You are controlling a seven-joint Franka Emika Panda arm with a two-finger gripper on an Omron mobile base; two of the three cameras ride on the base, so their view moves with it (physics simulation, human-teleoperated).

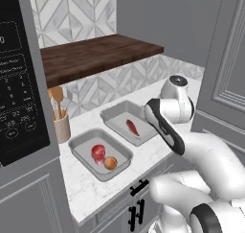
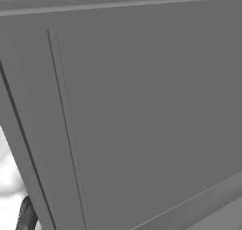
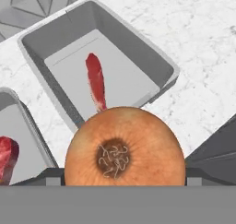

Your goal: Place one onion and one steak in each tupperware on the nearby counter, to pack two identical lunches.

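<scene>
Hand gripping an onion, root end facing me, low centre of the hand view; jaws spread wide around it. Just past it, upper centre, sits the far tupperware with one steak lying inside. I judge the step in hand as carrying this onion to that container; next move calls for bringing the hand over its open floor beside the steak, lowering, then releasing.

Count from the left base view, centre frame: two tupperwares on the counter. Near tupperware holds one steak and one onion, touching. Two steaks, two onions in all.
</scene>
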